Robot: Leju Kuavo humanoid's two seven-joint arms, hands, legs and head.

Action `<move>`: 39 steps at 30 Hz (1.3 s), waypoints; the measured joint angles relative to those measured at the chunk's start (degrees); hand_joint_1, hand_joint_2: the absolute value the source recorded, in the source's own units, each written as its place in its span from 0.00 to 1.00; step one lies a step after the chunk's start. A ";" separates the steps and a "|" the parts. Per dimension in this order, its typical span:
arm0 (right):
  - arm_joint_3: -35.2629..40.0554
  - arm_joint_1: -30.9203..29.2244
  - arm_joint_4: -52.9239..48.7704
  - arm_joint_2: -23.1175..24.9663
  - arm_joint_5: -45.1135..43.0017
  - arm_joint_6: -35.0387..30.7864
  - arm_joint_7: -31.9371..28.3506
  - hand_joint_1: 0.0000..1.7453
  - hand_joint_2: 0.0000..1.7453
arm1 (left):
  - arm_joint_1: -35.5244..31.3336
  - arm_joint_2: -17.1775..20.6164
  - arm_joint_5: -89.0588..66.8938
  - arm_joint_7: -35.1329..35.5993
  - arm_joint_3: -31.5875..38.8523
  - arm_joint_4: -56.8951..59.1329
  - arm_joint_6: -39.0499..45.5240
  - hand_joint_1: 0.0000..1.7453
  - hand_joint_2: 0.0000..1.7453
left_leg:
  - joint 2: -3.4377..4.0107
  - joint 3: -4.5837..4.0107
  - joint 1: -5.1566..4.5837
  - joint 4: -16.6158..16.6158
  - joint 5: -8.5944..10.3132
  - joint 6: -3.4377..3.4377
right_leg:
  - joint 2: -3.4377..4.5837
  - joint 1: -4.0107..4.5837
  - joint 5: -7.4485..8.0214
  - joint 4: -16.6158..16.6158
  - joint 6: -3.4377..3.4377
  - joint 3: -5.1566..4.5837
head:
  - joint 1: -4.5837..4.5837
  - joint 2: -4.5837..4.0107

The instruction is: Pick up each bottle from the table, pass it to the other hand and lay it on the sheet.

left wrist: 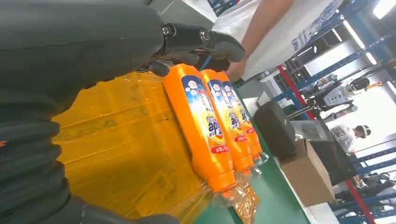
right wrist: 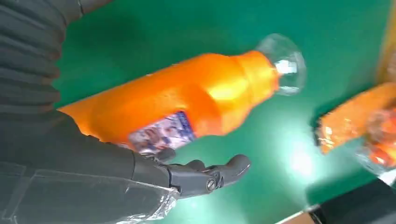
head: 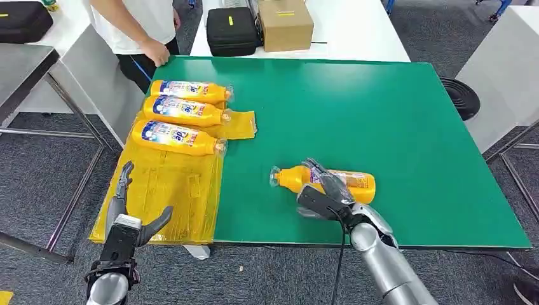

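Note:
One orange bottle point(head: 358, 182) lies on its side on the green table top point(head: 381, 108), clear cap pointing left. My right hand point(head: 325, 189) reaches over its middle, fingers draped across the label; in the right wrist view the bottle point(right wrist: 187, 98) sits against the palm while the thumb point(right wrist: 210, 175) stands away from it. Three more orange bottles point(head: 191, 91) point(head: 184, 110) point(head: 175, 138) lie side by side on the yellow sheet point(head: 165, 190) at the table's left. My left hand point(head: 130, 216) hovers with fingers spread over the sheet's near corner, holding nothing; its fingers point(left wrist: 205, 39) stop short of the bottles point(left wrist: 203, 126).
A person point(head: 136, 25) stands at the far left corner, one hand on the table edge. A black case point(head: 232, 28) and a cardboard box point(head: 286, 22) sit on the white table behind. The table's front edge runs just under my right wrist.

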 measured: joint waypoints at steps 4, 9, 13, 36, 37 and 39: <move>-0.07 0.82 -1.74 -1.35 3.08 -1.13 2.75 0.00 1.00 | 0.44 0.00 0.07 0.39 0.11 -0.61 -0.72 0.00 1.00 | -0.05 0.01 0.00 0.00 0.00 0.00 | -0.02 0.00 -0.01 0.00 0.00 0.00 | -0.02 0.00; -1.03 2.49 -5.84 -3.50 4.30 -1.16 4.50 0.00 1.00 | 0.54 0.00 0.04 0.39 0.39 -0.87 -1.18 0.00 1.00 | -0.03 -0.02 0.00 0.00 -0.02 0.00 | -0.01 -0.01 -0.01 0.00 0.01 0.00 | 0.00 0.00; -1.44 3.13 -7.39 -4.41 4.32 -1.16 4.68 0.00 1.00 | 0.53 0.00 0.04 0.39 0.50 -0.90 -1.31 0.00 1.00 | -0.02 -0.01 -0.01 0.00 -0.02 0.00 | 0.00 -0.01 -0.01 -0.01 0.01 -0.01 | 0.00 0.00; -1.57 2.34 -9.05 -7.04 5.15 -1.20 3.91 0.00 1.00 | 0.49 0.00 0.87 -0.15 0.92 -0.90 -1.25 0.00 1.00 | -0.03 0.00 0.00 0.00 -0.01 -0.01 | -0.01 0.00 -0.01 0.00 0.01 0.01 | 0.00 0.00; -1.57 2.18 -8.96 -7.15 5.02 -1.14 3.95 0.00 1.00 | 0.49 0.00 0.90 -0.18 0.92 -0.90 -1.18 0.00 1.00 | -0.03 0.00 0.00 0.00 -0.01 -0.01 | -0.01 0.00 -0.01 0.00 0.01 0.01 | 0.00 0.00; -1.72 1.72 -8.14 -7.54 3.61 -0.46 5.31 0.00 1.00 | 0.43 0.00 1.20 -0.18 0.92 -0.87 -1.18 0.00 1.00 | -0.03 0.00 0.00 0.00 -0.01 0.00 | -0.01 0.00 -0.01 0.00 0.01 0.01 | -0.02 0.00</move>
